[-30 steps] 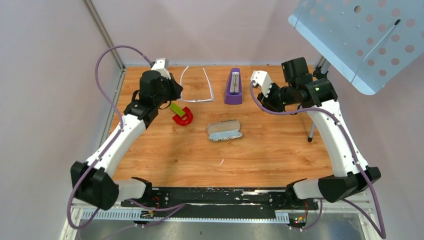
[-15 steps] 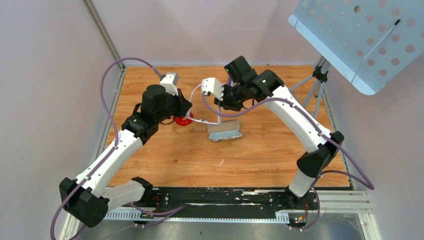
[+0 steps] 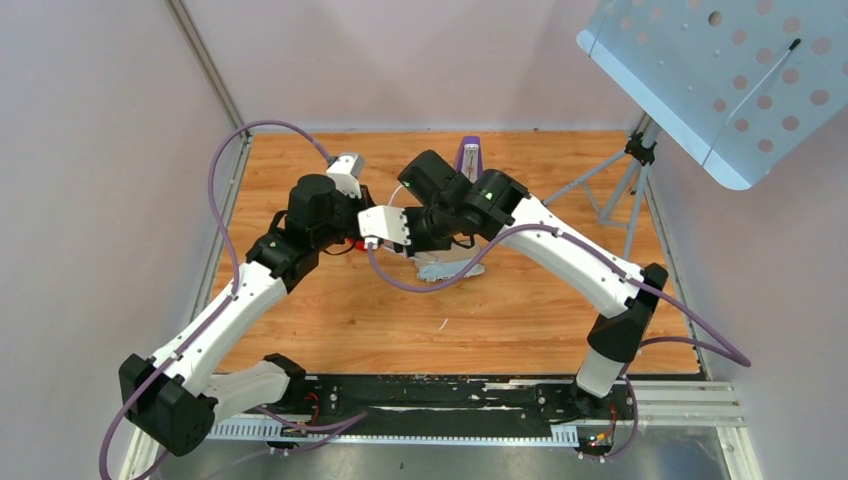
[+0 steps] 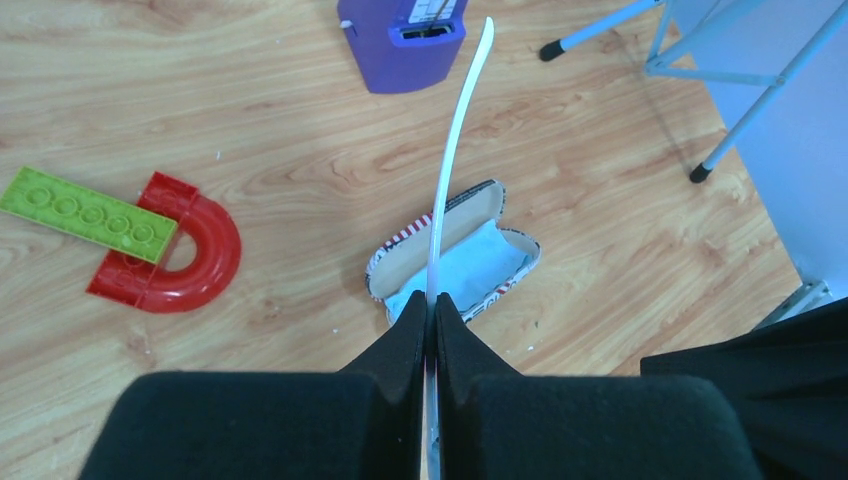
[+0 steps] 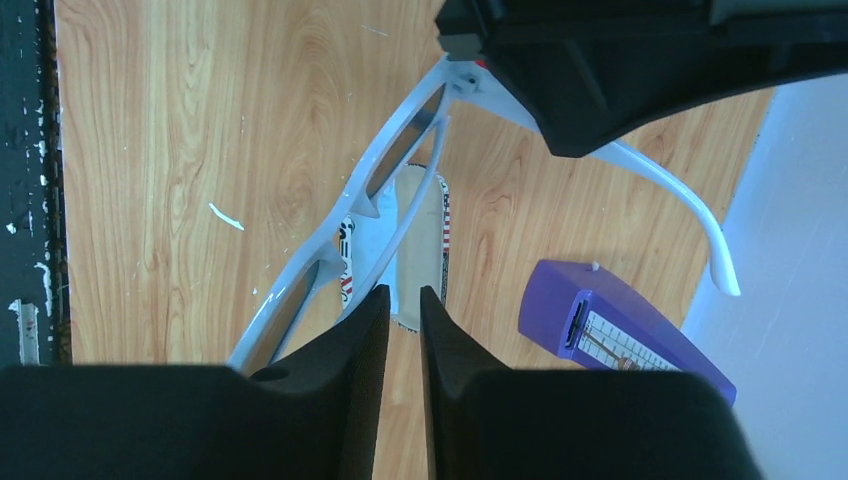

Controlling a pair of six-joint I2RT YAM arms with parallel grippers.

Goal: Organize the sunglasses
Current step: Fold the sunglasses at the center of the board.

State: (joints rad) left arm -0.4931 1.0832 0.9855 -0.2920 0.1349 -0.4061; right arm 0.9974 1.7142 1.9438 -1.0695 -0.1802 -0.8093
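Now, slim white plastic-framed sunglasses [image 4: 451,150]: we see them held off the wooden worktop [image 3: 330,310], above the open stars-and-stripes oblong case [image 4: 408,238], centre frame.
Left gripper [image 4: 430,312]: clamped on one thin white arm.
Right gripper [image 5: 404,300]: narrow slit between its fingers, just beside the frame.

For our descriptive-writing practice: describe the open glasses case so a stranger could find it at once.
On the wooden table, look near the middle, between the purple metronome and the near edge, right of the red arch block. The glasses case lies open there. Unlike its plain-coloured neighbours, it has red-and-white stripes outside and a light blue cloth inside.
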